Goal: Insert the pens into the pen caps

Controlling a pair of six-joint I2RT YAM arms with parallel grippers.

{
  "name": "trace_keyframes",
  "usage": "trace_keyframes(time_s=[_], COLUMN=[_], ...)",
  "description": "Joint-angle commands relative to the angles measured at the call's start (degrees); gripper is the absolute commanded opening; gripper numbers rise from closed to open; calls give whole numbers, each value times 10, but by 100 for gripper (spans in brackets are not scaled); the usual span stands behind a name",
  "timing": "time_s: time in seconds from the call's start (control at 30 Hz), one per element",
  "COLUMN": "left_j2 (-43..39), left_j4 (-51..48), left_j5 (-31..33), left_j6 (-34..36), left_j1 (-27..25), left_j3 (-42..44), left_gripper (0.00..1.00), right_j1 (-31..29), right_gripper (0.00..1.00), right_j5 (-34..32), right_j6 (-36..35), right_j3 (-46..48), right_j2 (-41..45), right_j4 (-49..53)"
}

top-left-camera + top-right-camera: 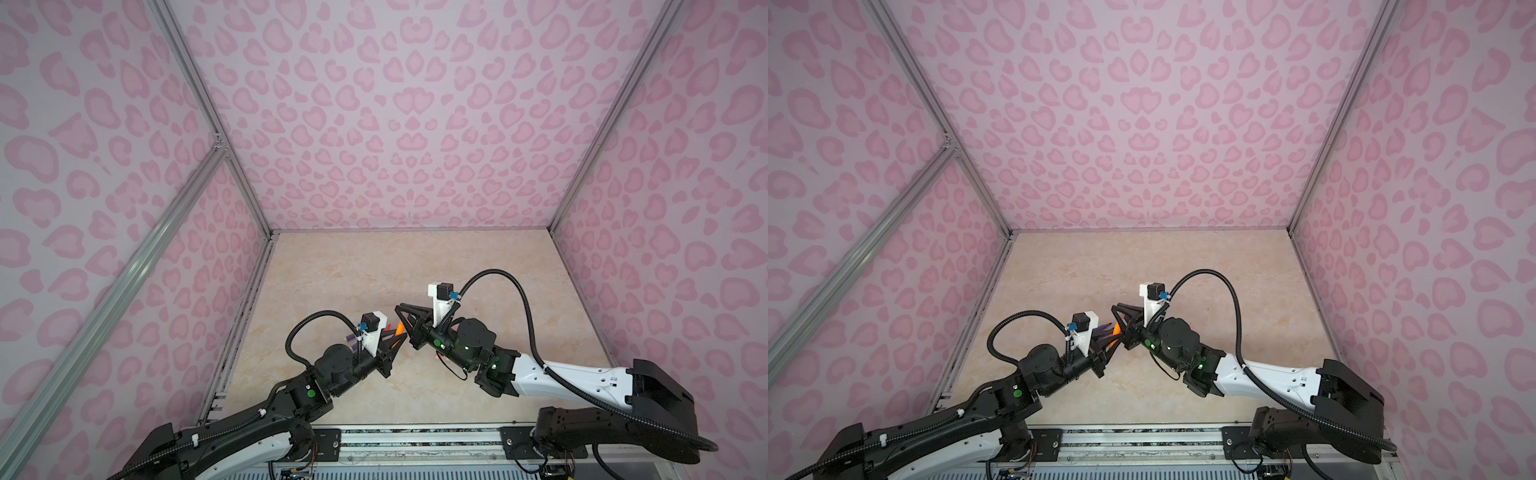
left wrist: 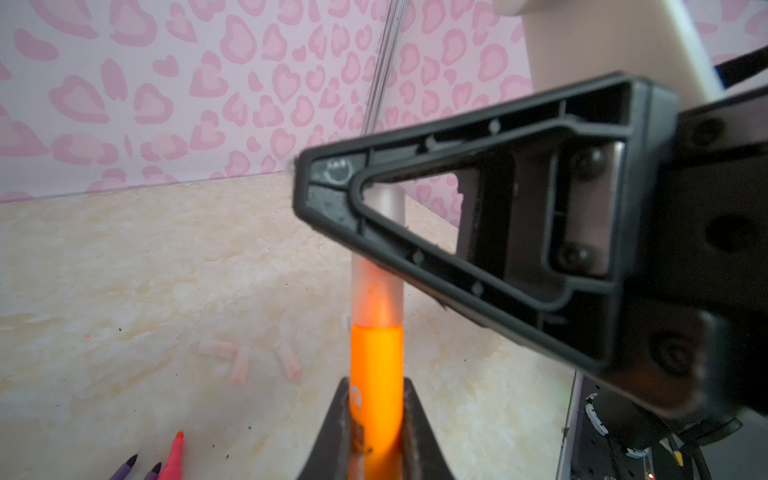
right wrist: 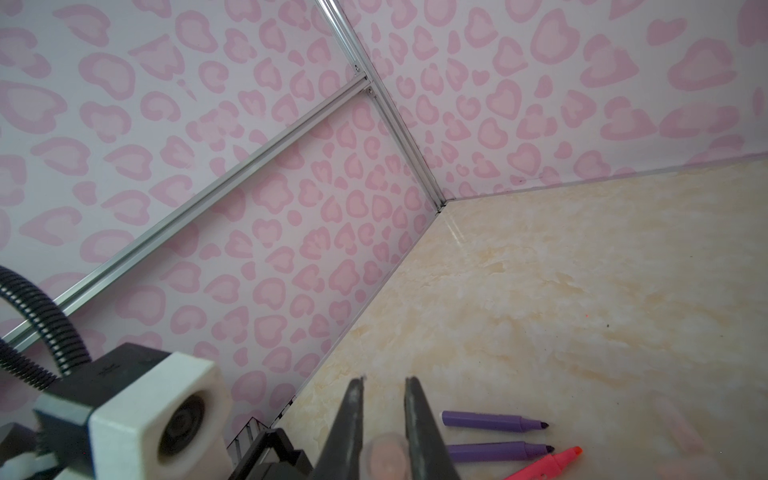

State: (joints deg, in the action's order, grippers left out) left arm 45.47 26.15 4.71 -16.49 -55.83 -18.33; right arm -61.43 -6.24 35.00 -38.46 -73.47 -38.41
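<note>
Item: orange pen [image 2: 376,357], held clear of the marbled beige tabletop [image 2: 124,270] near the middle of the cell. The left gripper [image 2: 376,382] is pinched on its barrel.

Item: clear pen cap [image 2: 378,286], sitting over the pen's tip, which glows orange through the plastic. The right gripper [image 3: 384,380] is clamped on this cap, one finger on each side. The cap's round end [image 3: 384,457] shows blurred between them.

Item: three loose caps [image 2: 241,365], lying close together on the tabletop beyond the pen.

Item: two purple pens [image 3: 494,419], uncapped, lying side by side on the tabletop.

Item: pink-red pen [image 3: 548,463], uncapped, just beside the purple pair.
</note>
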Motion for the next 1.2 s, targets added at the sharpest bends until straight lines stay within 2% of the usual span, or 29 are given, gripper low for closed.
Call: trace_keyframes(time_s=[0.0,0.1,0.33,0.47,0.67,0.9,1.17], left_j2=[-3,-4,0,4,26,37,9], left_j4=[18,22,38,49,76,95,44], left_j5=[-1,2,44,46,101,104,61], left_j6=[-10,-14,7,30,86,115,86], left_j1=[0,0,4,6,16,50,68], left_j3=[-14,-17,-29,-41,-63,-83,-85], left_gripper=[3,3,3,3,3,3,3], right_j1=[1,2,1,-2,-9,-15,-15], right_gripper=[6,0,0,0,0,0,0], right_j5=[10,18,40,61,65,59,40], right_j6=[-2,1,24,35,51,44,25], right_j3=[2,9,46,52,56,56,61], right_j2=[-4,-3,-3,-10,-27,-46,-29], right_j4=[-2,-7,-55,-70,-76,-74,-57])
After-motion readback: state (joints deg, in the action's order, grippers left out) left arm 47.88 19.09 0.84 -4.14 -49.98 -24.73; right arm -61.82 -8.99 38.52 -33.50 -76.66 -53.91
